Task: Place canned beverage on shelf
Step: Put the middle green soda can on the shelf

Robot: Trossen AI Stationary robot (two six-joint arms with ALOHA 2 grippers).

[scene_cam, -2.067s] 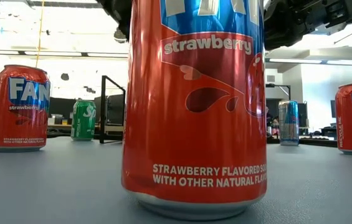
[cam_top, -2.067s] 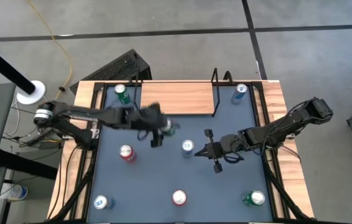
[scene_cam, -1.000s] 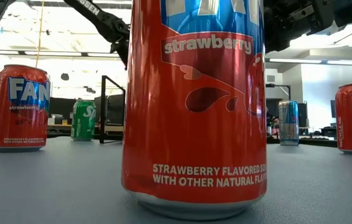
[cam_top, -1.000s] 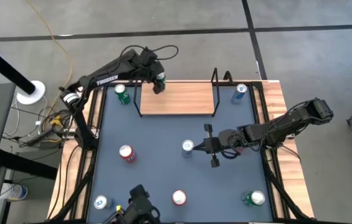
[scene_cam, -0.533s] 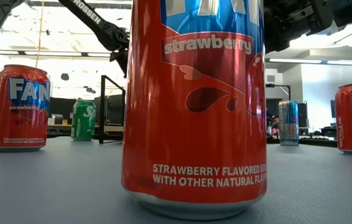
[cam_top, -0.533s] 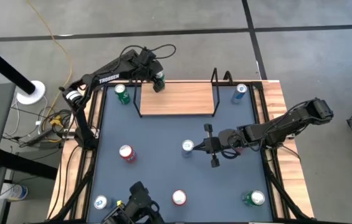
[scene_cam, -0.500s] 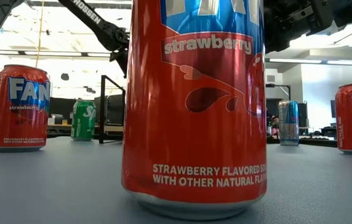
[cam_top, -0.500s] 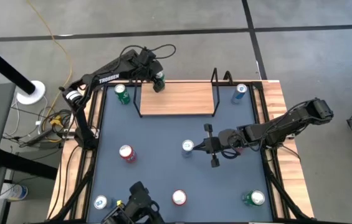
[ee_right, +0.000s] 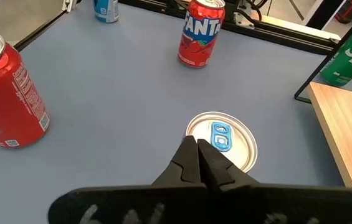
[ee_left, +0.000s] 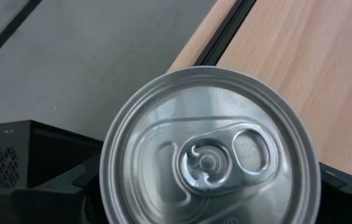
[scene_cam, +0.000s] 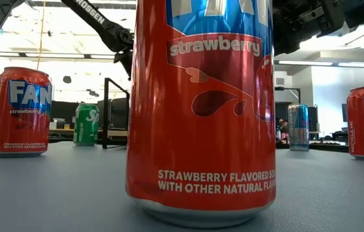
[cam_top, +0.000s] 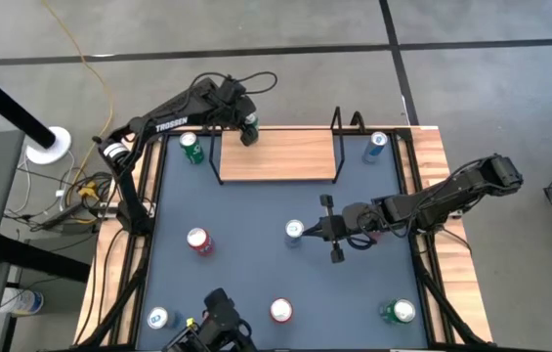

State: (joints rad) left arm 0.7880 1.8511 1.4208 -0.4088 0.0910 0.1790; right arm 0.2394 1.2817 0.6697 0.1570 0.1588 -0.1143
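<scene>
Seen from above, the left gripper [cam_top: 247,128] hangs at the far left corner of the shelf [cam_top: 285,156], at about eleven o'clock on the table [cam_top: 256,274]; its fingers are clamped on a green can [cam_top: 249,124], whose silver lid and pull tab [ee_left: 210,152] fill the left wrist view, with the shelf's pale wood board and a black frame wire beside it; whether the can's base rests on the board cannot be told. The shelf lies along the table's far edge, at twelve o'clock, its black wire end frames standing at either short side. The right gripper [cam_top: 326,232] sits near the table's centre, fingers pressed together and holding nothing; its tips point at nine o'clock toward a silver-topped can with a blue tab [ee_right: 222,140], just beside it, and whether they touch cannot be told. A second green can [cam_top: 191,148] stands at ten o'clock, just left of the shelf; a blue can [cam_top: 377,144] at one o'clock, just right of it; a red strawberry soda can [cam_top: 197,240] at nine o'clock; another red can [cam_top: 281,311] at six o'clock, which looms large in the low view [scene_cam: 201,109]; a small blue can [cam_top: 159,318] at seven o'clock; a green can at the near right corner [cam_top: 400,311], five o'clock.
</scene>
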